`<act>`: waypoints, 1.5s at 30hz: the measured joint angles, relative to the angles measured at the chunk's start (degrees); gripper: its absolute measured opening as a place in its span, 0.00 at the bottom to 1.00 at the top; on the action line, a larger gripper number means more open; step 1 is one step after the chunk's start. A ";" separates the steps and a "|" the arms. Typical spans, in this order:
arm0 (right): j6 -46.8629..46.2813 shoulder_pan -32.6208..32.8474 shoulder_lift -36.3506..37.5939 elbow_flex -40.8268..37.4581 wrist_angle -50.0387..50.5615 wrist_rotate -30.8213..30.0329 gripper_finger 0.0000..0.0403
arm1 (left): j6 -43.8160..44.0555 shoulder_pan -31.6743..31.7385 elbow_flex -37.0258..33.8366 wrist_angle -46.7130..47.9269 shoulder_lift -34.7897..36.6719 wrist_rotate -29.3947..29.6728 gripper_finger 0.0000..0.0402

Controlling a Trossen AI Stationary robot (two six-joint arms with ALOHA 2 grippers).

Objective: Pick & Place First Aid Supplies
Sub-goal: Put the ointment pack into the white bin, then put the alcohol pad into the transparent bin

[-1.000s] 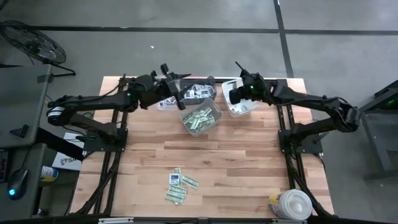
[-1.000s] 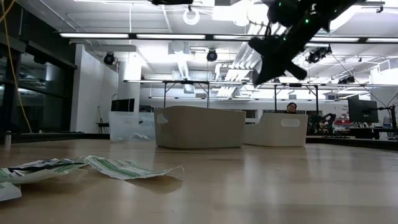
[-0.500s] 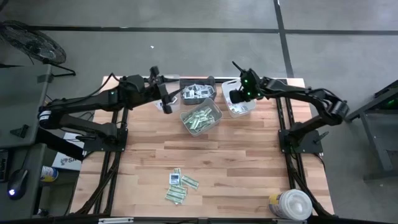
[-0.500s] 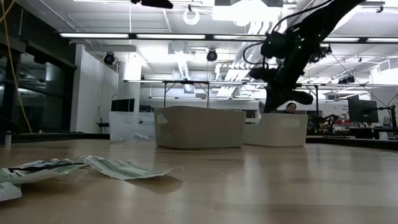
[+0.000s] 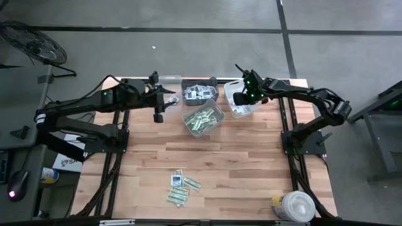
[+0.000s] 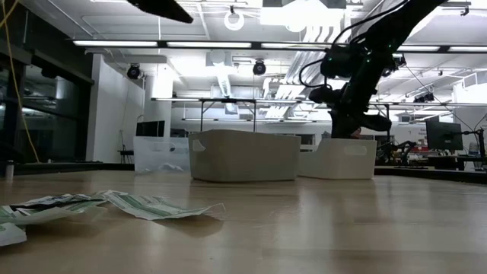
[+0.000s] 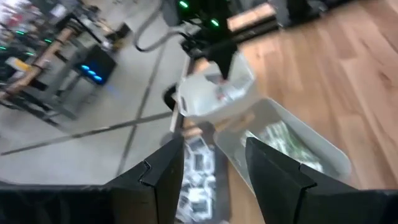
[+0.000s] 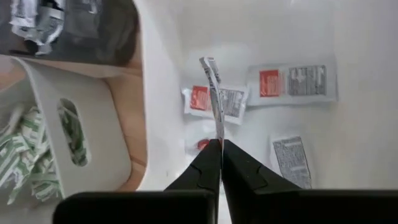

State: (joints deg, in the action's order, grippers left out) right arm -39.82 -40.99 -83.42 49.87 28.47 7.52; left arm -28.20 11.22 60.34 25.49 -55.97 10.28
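Note:
My right gripper (image 8: 219, 149) is over the white bin (image 5: 242, 104), shut on a thin white packet (image 8: 211, 93) that shows edge-on. Several white packets with red print (image 8: 292, 82) lie on that bin's floor. The clear bin (image 5: 203, 119) holds green-and-white strips, and the dark bin (image 5: 199, 93) holds white packets. A small pile of first aid supplies (image 5: 179, 188) lies near the table's front edge. My left gripper (image 5: 157, 113) hangs open and empty, left of the bins. My right gripper pinches one end of the packet (image 8: 217, 134) between its two fingertips, coming steeply from above. The packet sticks out past the fingertips, edge toward the camera, inside the white bin. Whether its free end (image 8: 205, 61) touches the bin's floor, I cannot tell.
A second clear bin (image 5: 165, 82) stands at the far edge, left of the dark bin. A big round white tub (image 5: 293, 207) sits at the near right corner. Bare wood lies between the bins and the pile.
My right gripper has gone down to the white bin with the packet still pinched. My left gripper has drawn back from the bins toward the table's left edge, staying open.

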 joint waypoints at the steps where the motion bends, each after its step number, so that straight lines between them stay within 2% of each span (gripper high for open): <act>1: -0.25 0.00 0.00 0.00 0.40 -0.01 0.03 | 0.00 0.00 0.00 1.19 0.14 -0.68 0.42; 12: -2.20 0.13 0.50 0.00 1.51 3.38 0.28 | -0.26 0.00 0.00 10.91 0.43 -7.17 0.42; 16: -3.57 0.15 2.80 0.00 1.81 3.70 0.34 | -0.36 0.00 0.00 14.01 0.42 -8.87 0.42; 24: -3.56 0.17 12.69 0.00 3.18 1.04 0.35 | -0.24 0.00 -1.82 18.39 0.35 -13.89 0.42; 30: -2.43 1.64 22.36 0.00 5.47 -4.53 0.35 | 3.47 -0.12 -8.49 17.33 0.31 -18.57 0.42; 34: -2.20 3.72 28.08 0.00 7.90 -9.05 0.35 | 5.51 -2.12 -14.07 14.57 0.31 -18.94 0.42; 41: -2.96 10.39 33.40 -0.09 10.90 -13.58 0.35 | 10.96 -8.34 -20.97 7.39 0.31 -19.01 0.42; 45: -4.74 16.89 33.51 -0.12 11.70 -19.48 0.35 | 13.74 -12.51 -22.50 4.65 0.31 -18.31 0.42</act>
State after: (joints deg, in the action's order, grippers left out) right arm -44.56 -24.11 -49.90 49.74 40.17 -11.96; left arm -14.47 -1.29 37.84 30.14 -55.66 -8.04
